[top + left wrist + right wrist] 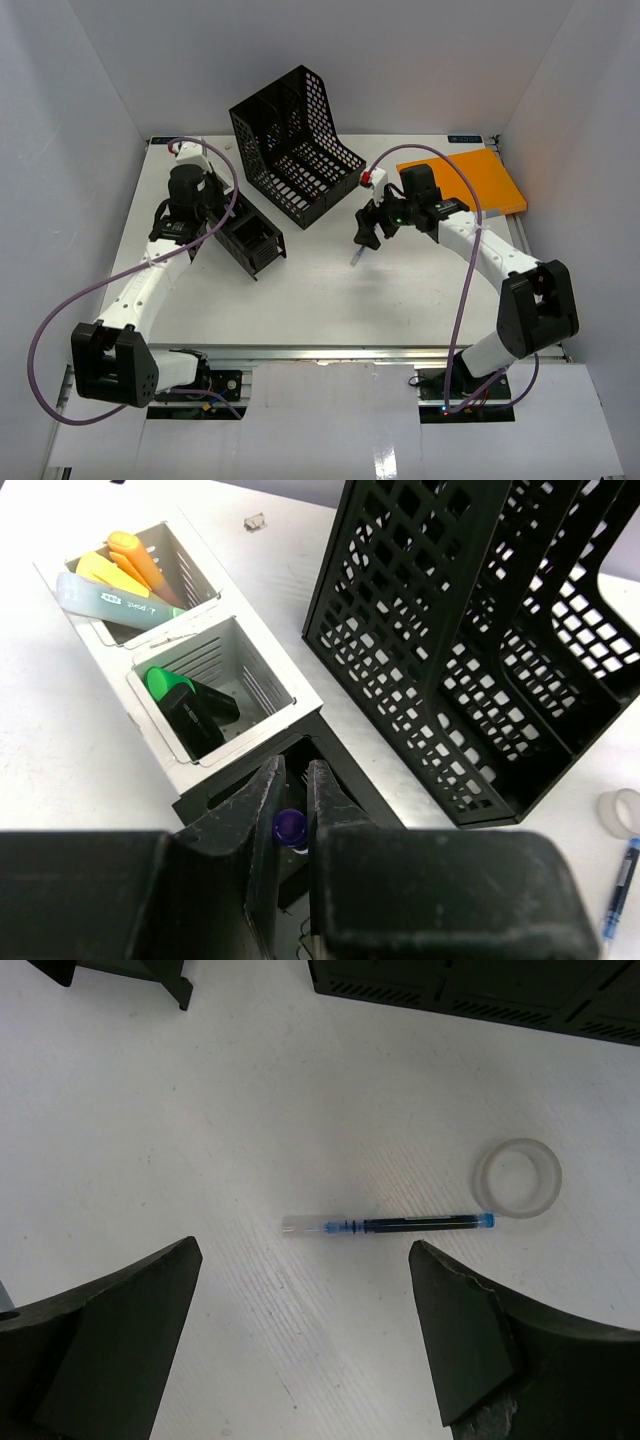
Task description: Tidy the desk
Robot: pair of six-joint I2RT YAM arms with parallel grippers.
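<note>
Check the organizer (195, 628): its white compartments hold highlighters (130, 570). The desk (320, 300) runs lengthwise left-right. The left gripper (295, 772) clamps a purple-capped marker (290, 828); the right gripper (302, 1252) stands apart.

Top external: high above near edge, over whole desk (320, 300).
Left wrist: close, facing mesh rack (400, 580).
Right wrist: close, straight down.
Shared: blue pen (400, 1225), probably.
</note>
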